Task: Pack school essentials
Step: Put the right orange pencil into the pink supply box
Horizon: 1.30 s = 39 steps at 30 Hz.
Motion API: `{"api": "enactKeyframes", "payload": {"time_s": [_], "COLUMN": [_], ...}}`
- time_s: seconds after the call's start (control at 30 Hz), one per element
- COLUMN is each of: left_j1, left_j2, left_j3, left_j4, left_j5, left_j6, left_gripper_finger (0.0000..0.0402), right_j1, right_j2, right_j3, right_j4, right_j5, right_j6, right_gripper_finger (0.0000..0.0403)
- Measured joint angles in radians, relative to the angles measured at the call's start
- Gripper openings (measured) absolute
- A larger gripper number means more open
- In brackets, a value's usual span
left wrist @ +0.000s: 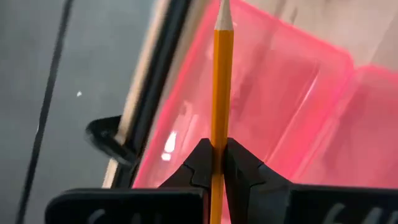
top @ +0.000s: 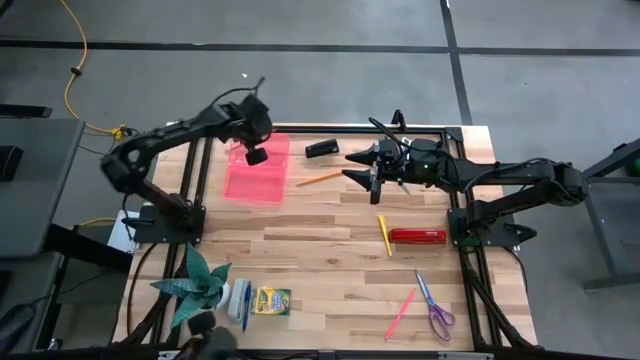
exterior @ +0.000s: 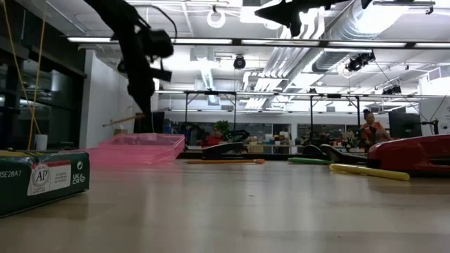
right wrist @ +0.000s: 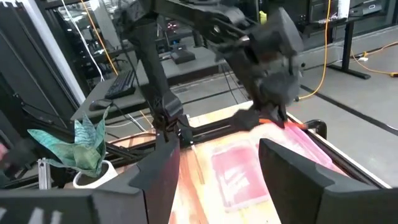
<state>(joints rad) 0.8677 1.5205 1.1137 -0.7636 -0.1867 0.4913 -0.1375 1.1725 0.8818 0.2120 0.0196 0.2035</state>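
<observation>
Held pencil: a thin orange wooden pencil [left wrist: 222,93] is clamped between the two dark fingers of the left gripper [left wrist: 214,163], with its sharpened tip pointing away from the wrist.
Left gripper: closed on this pencil, raised above the table, over the far edge of the tray [top: 256,152].
Tray: a shallow translucent pink plastic tray [top: 262,178] lies directly below the left gripper, on the wooden table [top: 320,250].
Right gripper: the right gripper [top: 362,168] hangs above the table with its fingers spread apart and holds nothing; it points toward the tray and the left gripper.
Second pencil: another orange pencil [top: 319,179] lies on the table between the tray and the right gripper, near its fingertips.
Yellow pencil: a thin yellow pencil [top: 384,236] lies nearer the front than the right gripper, touching the end of a long red bar-shaped item [top: 418,236].
Scissors: a pair of purple-handled scissors [top: 433,307] lies far in front of the right gripper, near the front edge.
Pink pencil: a thin pink pencil [top: 400,313] lies just beside the scissors.
Crayon box: a small yellow-green cardboard crayon box [top: 271,300] lies near the front edge, well apart from both grippers.
Plant: a green leafy plant [top: 196,283] stands beside the crayon box.
</observation>
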Motion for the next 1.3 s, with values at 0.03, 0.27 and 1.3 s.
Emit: {"api": "enactKeyframes", "payload": {"time_s": [0.03,0.27,1.3], "left_j1": [-0.004,-0.03,-0.08], "left_j2": [0.021,0.104,0.239], "left_j3": [0.0,0.001,0.001], "left_j4": [0.009,0.118,0.004], "left_j5": [0.003,-0.02,-0.06], "left_j6": [0.025,0.149,0.275], "left_gripper_finger": [0.0001,0.0001,0.0044], "right_j1": [0.0,0.0,0.0], "right_j2": [0.0,0.0,0.0], "right_j3": [0.0,0.0,0.0], "right_j4": [0.0,-0.002,-0.002], "right_j5": [0.0,0.034,0.041], "right_j6": [0.0,-0.001,-0.003], "right_gripper_finger": [0.021,0.021,0.021]}}
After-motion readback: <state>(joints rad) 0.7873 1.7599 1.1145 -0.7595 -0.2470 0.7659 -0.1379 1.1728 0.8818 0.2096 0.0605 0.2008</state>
